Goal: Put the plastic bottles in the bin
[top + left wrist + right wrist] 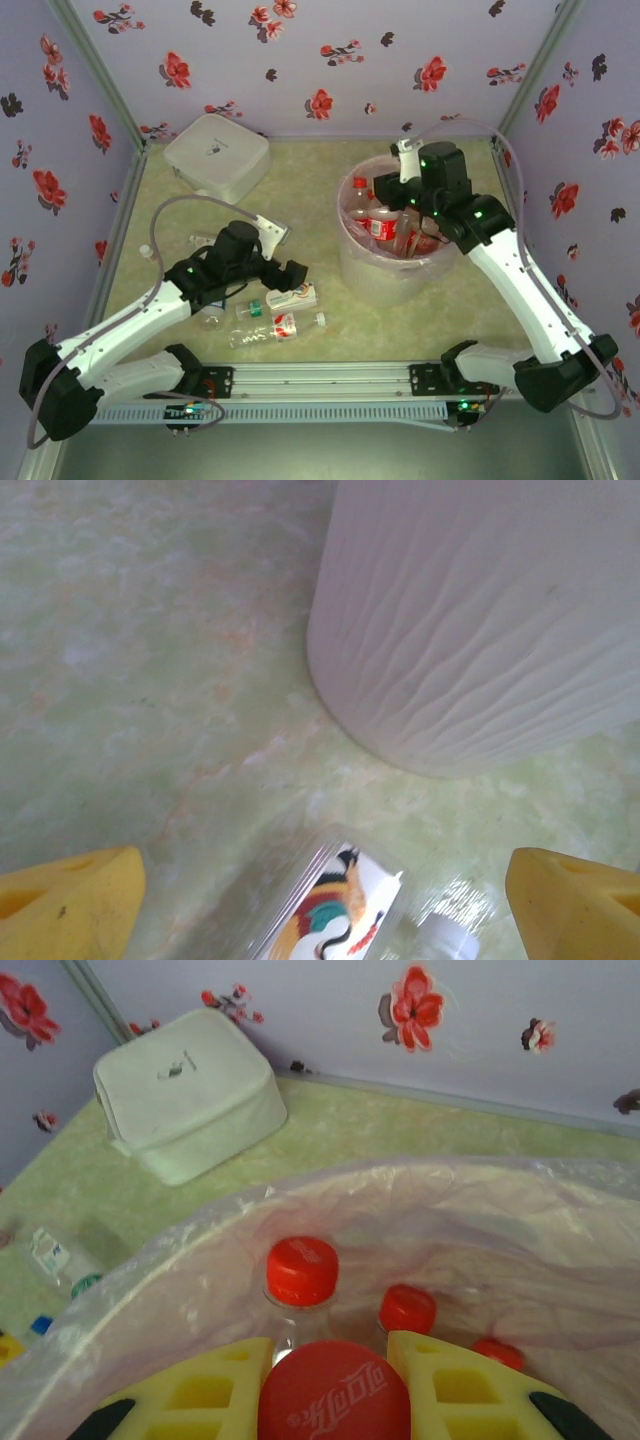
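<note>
Several bottles (383,225) lie in the bin (368,278). Right jaws grip a red-capped bottle (334,1400) above it. Left jaws, wide open and empty, hang over another bottle (330,905); a few more lie on the desk (300,190).

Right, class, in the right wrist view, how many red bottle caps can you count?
4 red caps: one clamped in the right end effector, one just beyond it, another right of that, the last peeking past a finger. The bin may hide more.
</note>
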Robot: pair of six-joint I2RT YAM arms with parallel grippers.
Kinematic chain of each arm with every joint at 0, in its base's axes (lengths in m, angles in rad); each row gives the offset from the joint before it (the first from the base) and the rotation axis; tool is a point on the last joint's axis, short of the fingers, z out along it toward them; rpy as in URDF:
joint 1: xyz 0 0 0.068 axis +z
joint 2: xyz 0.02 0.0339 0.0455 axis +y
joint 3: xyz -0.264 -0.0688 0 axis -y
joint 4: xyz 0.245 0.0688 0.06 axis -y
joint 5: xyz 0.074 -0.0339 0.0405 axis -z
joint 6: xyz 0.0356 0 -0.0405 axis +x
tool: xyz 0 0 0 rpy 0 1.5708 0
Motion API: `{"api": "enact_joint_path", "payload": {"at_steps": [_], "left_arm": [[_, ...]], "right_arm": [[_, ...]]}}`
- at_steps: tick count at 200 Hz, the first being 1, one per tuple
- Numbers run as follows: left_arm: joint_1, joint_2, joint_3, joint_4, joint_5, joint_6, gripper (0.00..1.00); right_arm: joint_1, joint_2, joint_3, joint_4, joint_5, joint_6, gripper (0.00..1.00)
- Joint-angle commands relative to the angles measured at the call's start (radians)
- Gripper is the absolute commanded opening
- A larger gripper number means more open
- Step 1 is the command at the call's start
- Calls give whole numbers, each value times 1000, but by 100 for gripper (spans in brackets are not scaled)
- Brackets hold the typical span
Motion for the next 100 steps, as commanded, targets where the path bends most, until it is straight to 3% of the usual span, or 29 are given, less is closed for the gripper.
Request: {"api": "enact_joint_path", "payload": {"at_steps": [1,34,65,73,100], "left_arm": [[1,27,1,139,69,-31,93],[1,68,15,210,71,-43,93],[1,90,19,238,71,-57,93],[0,94,19,244,70,-58,93],[1,106,18,258,70,-60,93]], "right_arm": [[-4,-31,-129,135,-29,47,0],[-4,-73,-276,290,-76,96,0],[-4,-107,-283,290,-107,105,0],[-4,-122,-267,278,-109,105,8],[-4,-153,-163,164,-141,94,46]]}}
